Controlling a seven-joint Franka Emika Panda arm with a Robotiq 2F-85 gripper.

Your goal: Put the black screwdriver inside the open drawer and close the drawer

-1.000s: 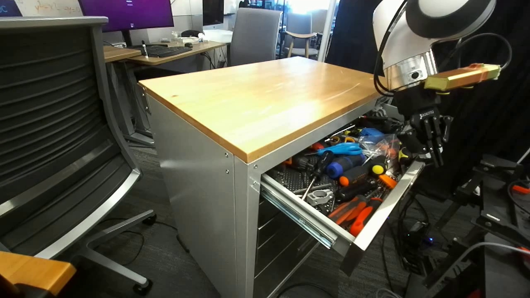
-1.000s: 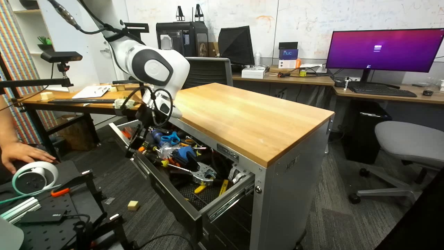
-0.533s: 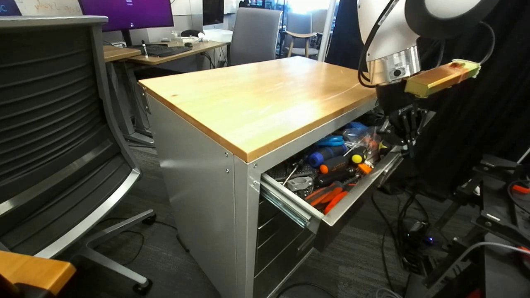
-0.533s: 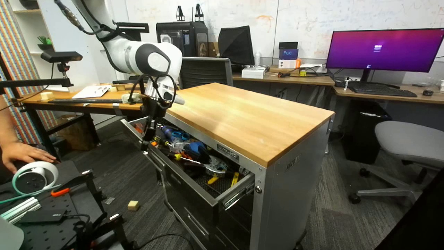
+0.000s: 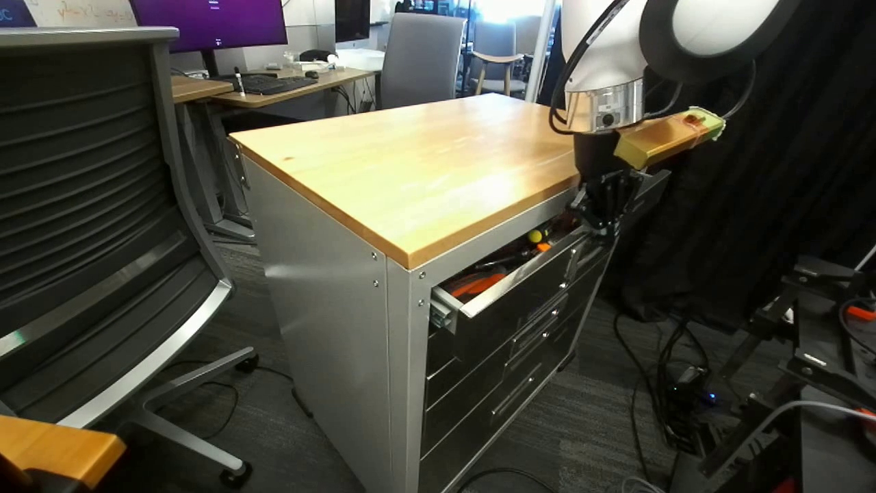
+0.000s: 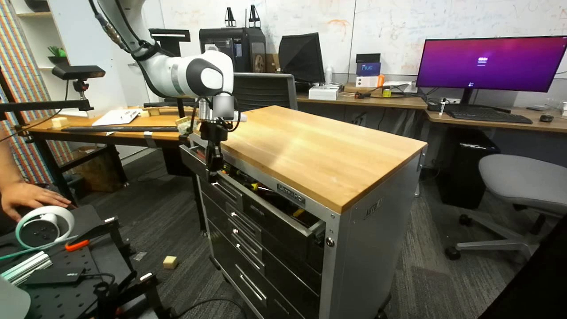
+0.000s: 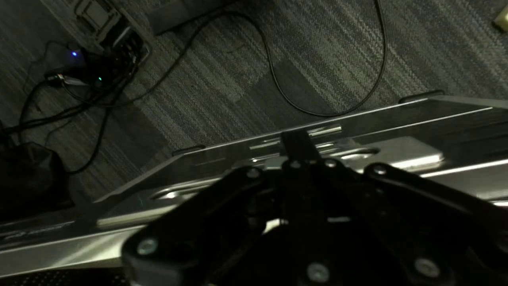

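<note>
The open drawer [image 5: 506, 311] is the topmost of the wood-topped cabinet and now stands out only a little; it also shows in an exterior view [image 6: 283, 228]. Orange-handled and yellow-ended tools show in its narrow gap. I cannot make out the black screwdriver among them. My gripper [image 5: 608, 236] points down at the drawer's front, near the far end of its handle strip in that view, and seems to touch it. In the wrist view the gripper [image 7: 301, 147] has its fingers together, with nothing seen between them. The drawer's pale front strip [image 7: 79, 250] runs below the fingers.
The wooden top [image 5: 424, 164] overhangs beside the arm. Lower dark drawers [image 5: 493, 397] are shut. A chair [image 5: 89, 226] and a desk [image 6: 106, 128] stand near. A black rig [image 5: 814, 329] and floor cables lie in front. A person's hand [image 6: 33, 199] rests by a controller.
The drawer has slid far inward toward the cabinet, covering most of the tools. My gripper has moved along with its front, and the fingers have come together.
</note>
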